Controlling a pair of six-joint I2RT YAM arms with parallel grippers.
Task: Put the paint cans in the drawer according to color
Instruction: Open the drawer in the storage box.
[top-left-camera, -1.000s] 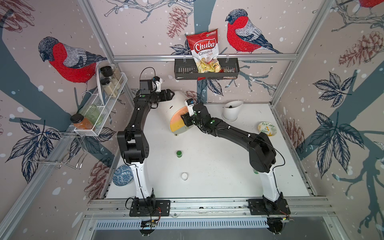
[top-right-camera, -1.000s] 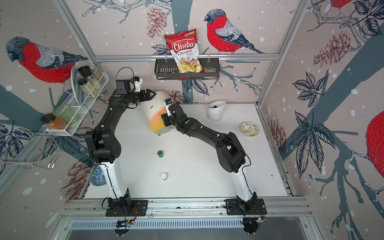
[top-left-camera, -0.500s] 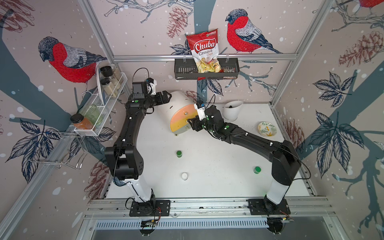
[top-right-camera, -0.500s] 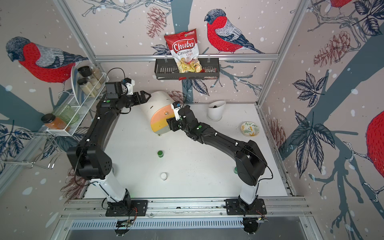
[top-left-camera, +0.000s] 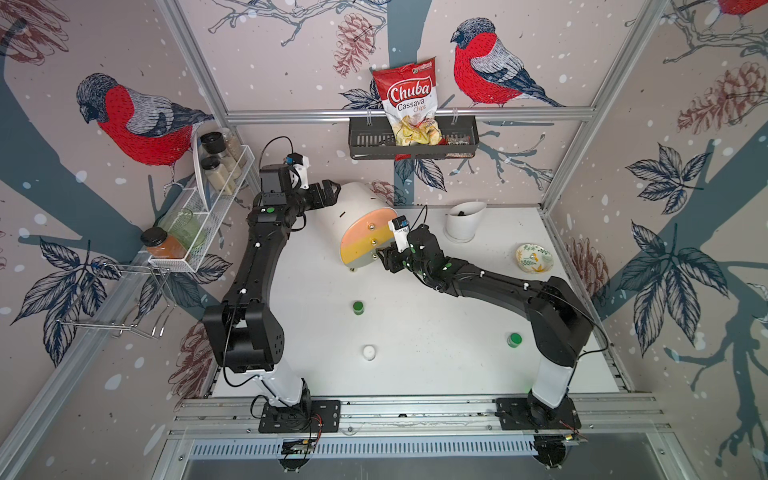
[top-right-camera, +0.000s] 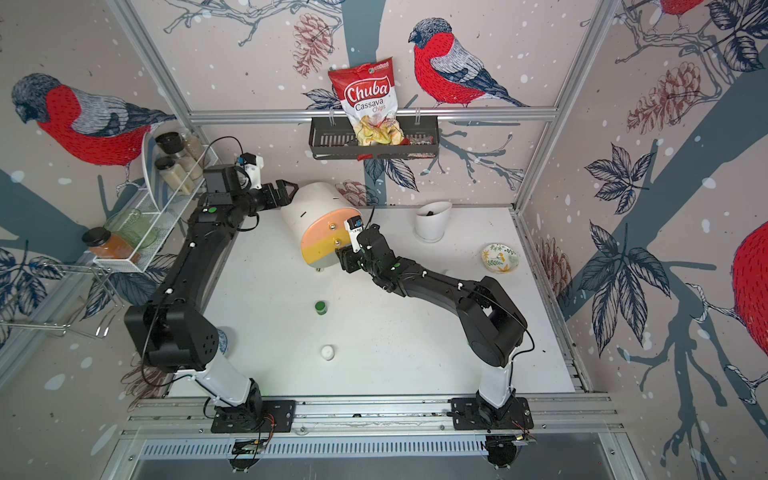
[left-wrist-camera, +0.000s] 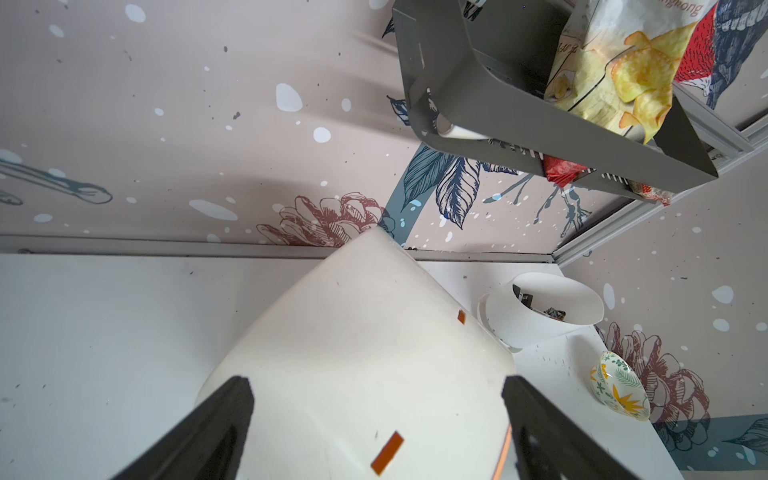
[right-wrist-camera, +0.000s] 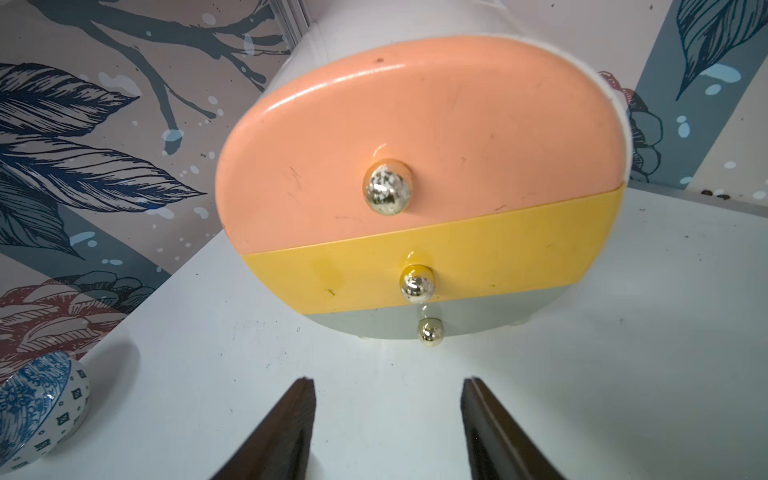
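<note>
While my left arm climbs the left side of the table (top-left-camera: 415, 374) and bends right at the far wall, my left gripper (top-left-camera: 333, 194) sits at the back end of the chest of drawers (top-left-camera: 360, 207). Its fingers are spread wide on either side of the white shell, clamping nothing; whether they touch it I cannot tell. My right arm stretches low from the near right corner. My right gripper (right-wrist-camera: 388, 382) faces the chest's front from just beside it, jaws partly apart with only bare tabletop between them. The chest stands at the far middle, front turned toward the near right. Its peach drawer (right-wrist-camera: 415, 137), yellow drawer (right-wrist-camera: 498, 257) and grey-green drawer (right-wrist-camera: 478, 324) are all pushed in, each with a shiny round knob. Three paint cans stand loose, well apart from the chest: a green can (top-left-camera: 358, 307) near the middle, a white can (top-left-camera: 369, 352) nearer still, and a second green can (top-left-camera: 514, 339) beside my right arm's elbow. A white cup (top-left-camera: 463, 222) and a patterned dish (top-left-camera: 534, 258) sit far right, and a blue-patterned bowl (right-wrist-camera: 41, 407) lies at the left edge. The walls carry paper with red-breasted birds, pine cones and leaves. A wire shelf (top-left-camera: 199, 232) of jars hangs on the left wall. On the far wall, a black basket (top-left-camera: 365, 143) holds a red bag (top-left-camera: 409, 95) reading "Chuba Cassava Chips".
</note>
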